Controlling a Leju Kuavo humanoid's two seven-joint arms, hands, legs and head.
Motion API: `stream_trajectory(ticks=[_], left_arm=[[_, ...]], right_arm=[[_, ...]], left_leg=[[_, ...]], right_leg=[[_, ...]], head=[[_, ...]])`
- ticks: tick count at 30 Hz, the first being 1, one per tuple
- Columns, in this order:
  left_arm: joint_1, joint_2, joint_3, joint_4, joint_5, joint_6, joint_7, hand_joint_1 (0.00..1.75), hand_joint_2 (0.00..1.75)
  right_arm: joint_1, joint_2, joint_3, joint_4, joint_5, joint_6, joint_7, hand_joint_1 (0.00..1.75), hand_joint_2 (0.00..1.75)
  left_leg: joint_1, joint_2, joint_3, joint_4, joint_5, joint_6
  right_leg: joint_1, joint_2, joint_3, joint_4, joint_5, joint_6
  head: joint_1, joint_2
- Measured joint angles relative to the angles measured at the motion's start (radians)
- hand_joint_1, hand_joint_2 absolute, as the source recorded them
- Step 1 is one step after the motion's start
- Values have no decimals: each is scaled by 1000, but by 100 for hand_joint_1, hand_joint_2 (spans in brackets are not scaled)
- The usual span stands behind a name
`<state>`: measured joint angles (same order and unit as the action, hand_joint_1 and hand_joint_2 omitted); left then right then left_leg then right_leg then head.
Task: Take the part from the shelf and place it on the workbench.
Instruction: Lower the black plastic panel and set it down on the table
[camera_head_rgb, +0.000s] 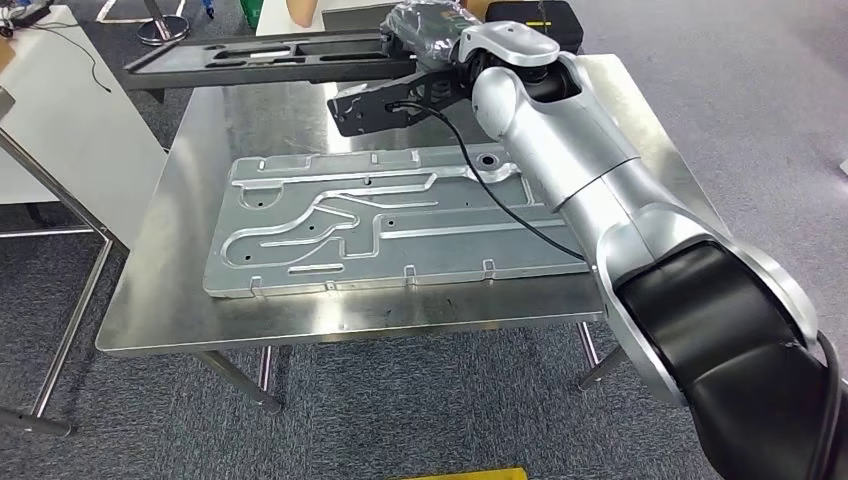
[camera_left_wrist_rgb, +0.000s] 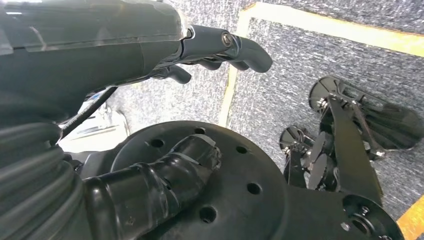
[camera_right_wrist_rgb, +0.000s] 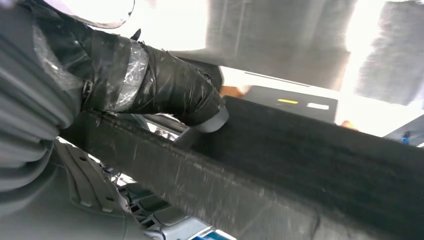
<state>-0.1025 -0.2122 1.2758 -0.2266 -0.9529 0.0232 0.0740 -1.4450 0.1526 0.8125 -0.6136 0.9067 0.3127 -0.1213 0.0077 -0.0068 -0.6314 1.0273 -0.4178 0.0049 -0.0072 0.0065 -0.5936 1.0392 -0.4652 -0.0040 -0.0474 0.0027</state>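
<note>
A long black frame part (camera_head_rgb: 270, 52) hangs level over the far edge of the steel workbench (camera_head_rgb: 170, 290). My right hand (camera_head_rgb: 425, 30), wrapped in clear plastic, grips its right end. In the right wrist view the taped thumb (camera_right_wrist_rgb: 170, 90) presses on the part's rough black edge (camera_right_wrist_rgb: 300, 165). A large silver stamped panel (camera_head_rgb: 380, 220) lies flat on the workbench, nearer me than the black part. My left hand (camera_left_wrist_rgb: 100, 65) hangs low above the carpet with its fingers (camera_left_wrist_rgb: 235, 47) apart and nothing in it.
A white table (camera_head_rgb: 50, 110) stands to the left of the workbench. A black case (camera_head_rgb: 540, 20) sits behind the far edge. My arm's black cable (camera_head_rgb: 500, 190) trails over the silver panel. Yellow tape (camera_left_wrist_rgb: 235, 65) marks the grey carpet.
</note>
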Motion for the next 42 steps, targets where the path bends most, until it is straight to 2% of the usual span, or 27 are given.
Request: stream_trajectory(ticks=[2,3,6,7,8,9,10,12,13,15,17,18,19,21,22,23,24,26,28,31,33,35,37,38,39,40,42], left_arm=[[0,-1,0,0,0,0,1,0,175],[0,-1,0,0,0,0,1,0,175],[-1,-2,0,0,0,0,2,0,175],[-1,-2,0,0,0,0,2,0,175],[-1,-2,0,0,0,0,2,0,175],[-1,-2,0,0,0,-1,2,0,175],[-1,-2,0,0,0,-1,1,0,175],[0,-4,0,0,0,-2,0,0,175],[0,-4,0,0,0,-2,0,0,175],[-1,-5,0,0,0,-3,0,0,175],[-2,-4,0,0,0,-4,0,0,175],[-2,-4,0,0,0,-4,0,0,175],[-2,-3,0,0,0,-4,0,0,175],[-1,-2,0,0,0,-4,0,0,175],[-2,-2,0,0,0,-4,0,0,175],[-2,-1,0,0,0,-4,0,0,175],[-2,-1,0,0,0,-4,0,0,175],[0,0,0,0,0,-4,0,0,175],[1,1,0,0,0,-4,0,0,175],[-1,1,0,0,-1,-4,0,0,175],[0,1,0,0,-1,-5,0,0,175],[0,0,0,0,-2,-5,0,0,175],[-1,0,0,0,-2,-5,0,0,175],[-1,0,0,0,-2,-5,0,0,175],[-1,0,0,0,-2,-6,0,0,175],[-1,-1,0,0,-2,-6,0,0,175],[0,-4,0,0,-2,-6,0,0,175]], right_arm=[[0,0,0,0,-2,0,0,175,175],[0,-1,0,0,-3,-1,0,175,175],[6,-4,0,1,-7,-1,-2,175,175],[10,-5,0,1,-8,-1,-3,175,175],[13,-6,0,2,-9,-1,-4,175,175],[15,-7,0,2,-10,-1,-4,175,175],[16,-8,0,3,-12,-1,-3,175,175],[14,-10,0,3,-14,-1,-2,175,175],[14,-11,0,3,-16,-1,-3,175,175],[14,-12,0,2,-18,-1,-2,175,175],[15,-15,0,2,-18,-2,0,175,175],[14,-17,0,2,-18,-3,1,175,175],[14,-18,0,2,-19,-4,0,175,175],[16,-19,0,2,-20,-5,-2,175,175],[19,-19,0,3,-21,-5,-3,175,175],[21,-19,0,3,-22,-5,-3,175,175],[23,-19,0,3,-23,-5,-3,175,175],[23,-20,0,3,-26,-6,-3,175,175],[21,-20,0,3,-31,-7,-2,175,175],[22,-21,0,2,-38,-10,-2,175,175],[23,-23,0,1,-39,-10,-1,175,175],[24,-28,0,0,-40,-12,0,175,175],[29,-31,0,0,-41,-13,0,175,175],[32,-32,0,0,-41,-13,0,175,175],[36,-33,0,0,-41,-13,0,175,175],[38,-34,0,0,-40,-13,1,175,175],[43,-36,0,0,-42,-18,0,175,175]], left_leg=[[4,0,9,-8,-1,11],[6,0,15,-12,-2,16],[5,2,28,-13,-12,29],[5,1,31,-12,-17,31],[4,0,36,-11,-22,31],[4,-1,42,-9,-28,31],[3,-3,49,-8,-34,30],[1,-5,59,-7,-45,24],[0,-5,60,-7,-49,20],[-1,-5,61,-9,-53,11],[0,-2,61,-2,-64,2],[0,-1,50,25,-79,-2],[0,-1,27,72,-101,-6],[2,0,-45,200,-142,-12],[3,0,-78,247,-145,-14],[4,0,-97,260,-130,-17],[6,0,-98,236,-97,-19],[9,1,-57,116,-15,-21],[8,0,-16,22,16,-16],[3,-1,-5,4,3,2],[5,-2,3,0,-1,14],[6,-1,13,-3,-6,25],[3,-1,20,-3,-14,32],[1,-1,25,-3,-18,33],[-1,-3,31,-3,-23,34],[-3,-5,38,-3,-28,34],[-7,-7,51,-3,-39,32]], right_leg=[[-1,-1,-4,15,-13,10],[-2,-1,-18,47,-29,14],[-5,-2,-123,233,-95,21],[-5,-2,-154,275,-97,22],[-6,-2,-167,279,-79,21],[-6,-2,-160,242,-42,19],[-5,-2,-136,176,4,14],[2,-4,-84,54,62,2],[6,-4,-68,20,68,-3],[11,-4,-59,2,58,-9],[3,-4,-47,-11,54,-15],[-1,-4,-39,-18,53,-19],[-5,-5,-31,-23,51,-22],[-5,-4,-21,-24,44,-28],[-5,-3,-17,-23,40,-29],[-5,-3,-11,-21,34,-28],[-6,-2,-5,-18,27,-27],[-7,-1,8,-11,10,-20],[-4,2,13,-5,-2,-10],[-2,2,14,-5,-10,4],[-5,0,8,18,-27,12],[-6,-2,-40,115,-69,19],[-6,-3,-120,247,-108,20],[-6,-3,-149,282,-107,19],[-5,-2,-160,279,-84,15],[-2,-2,-150,236,-43,9],[6,-3,-101,99,40,-10]], head=[[0,0],[0,0],[0,0],[1,0],[1,0],[1,0],[1,0],[1,0],[1,0],[1,0],[0,0],[0,0],[0,0],[-1,0],[-1,0],[-1,0],[-1,0],[-1,0],[-1,0],[0,0],[0,0],[1,0],[1,0],[1,0],[1,0],[1,0],[0,0]])
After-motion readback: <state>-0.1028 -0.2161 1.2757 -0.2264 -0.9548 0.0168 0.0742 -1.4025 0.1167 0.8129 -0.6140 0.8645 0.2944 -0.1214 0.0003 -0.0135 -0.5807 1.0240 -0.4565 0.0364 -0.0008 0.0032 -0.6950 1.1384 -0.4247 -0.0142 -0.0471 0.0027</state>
